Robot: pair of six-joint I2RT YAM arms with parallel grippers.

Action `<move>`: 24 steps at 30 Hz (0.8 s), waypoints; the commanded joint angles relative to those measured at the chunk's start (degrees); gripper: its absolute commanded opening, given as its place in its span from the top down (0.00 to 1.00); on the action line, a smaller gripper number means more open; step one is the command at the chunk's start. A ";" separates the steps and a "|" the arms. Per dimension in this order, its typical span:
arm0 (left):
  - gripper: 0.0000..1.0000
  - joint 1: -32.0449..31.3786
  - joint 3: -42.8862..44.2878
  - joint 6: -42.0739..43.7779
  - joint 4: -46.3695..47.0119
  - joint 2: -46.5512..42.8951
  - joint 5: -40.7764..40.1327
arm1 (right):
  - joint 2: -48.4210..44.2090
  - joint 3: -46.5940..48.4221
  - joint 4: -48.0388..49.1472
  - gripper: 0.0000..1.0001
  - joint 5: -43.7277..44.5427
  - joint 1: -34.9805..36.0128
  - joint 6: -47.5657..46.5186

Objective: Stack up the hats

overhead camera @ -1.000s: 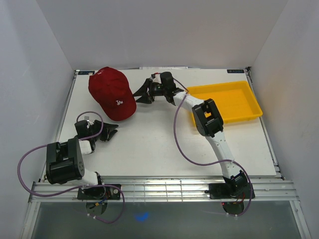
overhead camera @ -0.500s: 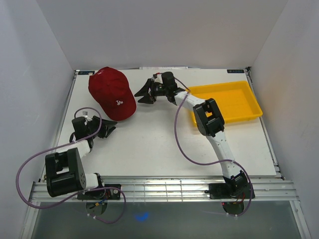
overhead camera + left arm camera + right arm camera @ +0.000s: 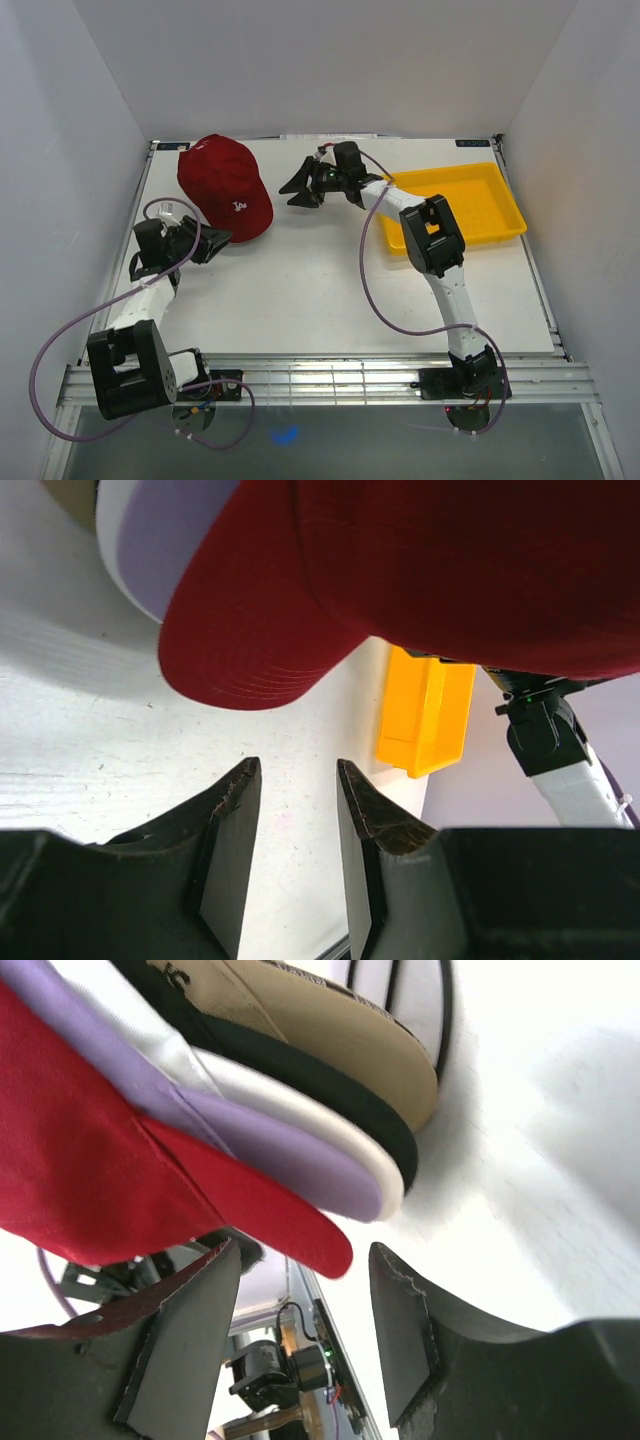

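**A:** From overhead, where are the hats?
**B:** In one pile at the far left of the table (image 3: 300,290), with the red cap (image 3: 225,188) on top, well apart from the yellow tray (image 3: 470,205). The left claw (image 3: 205,243) sits near the brim and the right claw (image 3: 300,187) beside the crown. Both are released and grasp nothing.
**A:** And the left wrist view?
**B:** Its jaws are parted over bare table. The red brim hangs just ahead, with a purple brim (image 3: 165,540) peeking out beneath it.
**A:** The right wrist?
**B:** Jaws parted and empty. The brims fan out slightly offset: tan brim (image 3: 340,1030), black brim (image 3: 400,1150), white brim (image 3: 330,1125), then purple and red.
**A:** So what is the step?
**B:** I judge the stack is built and only drawing the arms back remains. Leave the brims alone and back away level, so no finger hooks the red brim.
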 commanded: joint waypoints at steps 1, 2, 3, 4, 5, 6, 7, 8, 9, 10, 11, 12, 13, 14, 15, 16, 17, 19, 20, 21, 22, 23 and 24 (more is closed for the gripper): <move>0.54 0.11 3.27 2.62 -2.36 -1.98 3.57 | -7.17 -2.93 -1.55 0.40 2.17 -0.44 -5.31; 0.54 0.11 3.70 2.89 -3.23 -2.41 4.01 | -8.32 -3.72 -2.08 0.40 3.04 -0.79 -6.38; 0.54 -0.07 4.84 3.32 -3.85 -2.85 4.88 | -10.85 -4.94 -2.34 0.40 3.31 -0.97 -7.08; 0.54 -0.07 5.55 4.90 -4.29 -3.12 5.59 | -12.35 -8.00 -2.26 0.40 3.49 -1.14 -7.87; 0.54 -0.16 6.42 6.22 -7.60 -3.90 6.29 | -13.94 -9.94 -2.17 0.40 3.75 -1.75 -9.36; 0.54 -0.33 8.43 7.71 -9.38 -4.26 7.08 | -17.43 -11.96 -2.17 0.40 3.84 -2.19 -10.25; 0.54 -0.51 9.67 11.47 -11.31 -4.53 8.74 | -19.38 -16.51 -2.17 0.40 3.93 -2.63 -11.30; 0.54 -0.77 10.90 13.50 -15.59 -4.79 9.45 | -21.58 -19.25 -2.17 0.40 4.80 -3.68 -13.48; 0.54 -1.21 12.05 15.61 -18.24 -5.23 9.81 | -26.38 -21.89 -2.26 0.40 5.59 -4.04 -14.72; 0.54 -2.08 14.58 17.55 -20.62 -5.58 8.42 | -28.69 -24.35 -2.43 0.40 6.47 -4.48 -16.30; 0.54 -5.14 15.48 20.09 -23.34 -6.10 7.01 | -31.15 -28.29 -4.70 0.40 9.00 -5.18 -20.06; 0.54 -6.65 16.01 20.73 -23.98 -6.72 6.13 | -35.79 -29.81 -6.37 0.40 10.34 -5.45 -22.10; 0.54 -7.88 16.88 21.08 -24.42 -7.94 5.51 | -38.10 -31.13 -8.04 0.39 11.83 -5.62 -24.30; 0.54 -9.46 17.15 21.17 -25.03 -8.56 5.33 | -40.73 -33.58 -9.89 0.39 16.02 -5.71 -26.67; 0.54 -9.82 17.42 21.17 -25.47 -9.18 5.24 | -45.80 -34.82 -14.43 0.38 18.41 -5.71 -30.43; 0.54 -10.09 18.20 21.35 -25.74 -10.23 5.15 | -48.47 -36.14 -15.87 0.38 20.78 -5.71 -32.04; 0.54 -10.26 18.65 21.52 -26.44 -10.59 5.15 | -51.28 -37.55 -16.84 0.37 24.64 -5.80 -33.36; 0.54 -11.84 20.22 21.87 -27.14 -11.03 4.80 | -59.71 -42.20 -18.78 0.34 28.00 -5.89 -35.30; 0.54 -12.80 20.67 21.79 -27.23 -11.12 4.71 | -62.61 -45.26 -19.13 0.32 30.36 -5.89 -35.65; 0.54 -15.08 21.19 21.61 -27.32 -11.29 4.37 | -67.86 -46.77 -20.00 0.31 31.34 -5.89 -36.26; 0.55 -16.06 21.72 21.52 -27.32 -11.30 3.75 | -70.27 -48.09 -20.53 0.30 32.05 -5.80 -36.53; 0.55 -17.37 22.77 21.44 -27.32 -11.73 2.79 | -72.73 -49.33 -21.15 0.29 33.54 -5.89 -36.80; 0.55 -17.82 23.22 21.43 -27.50 -12.00 2.52 | -76.93 -51.25 -23.33 0.29 34.51 -5.89 -36.97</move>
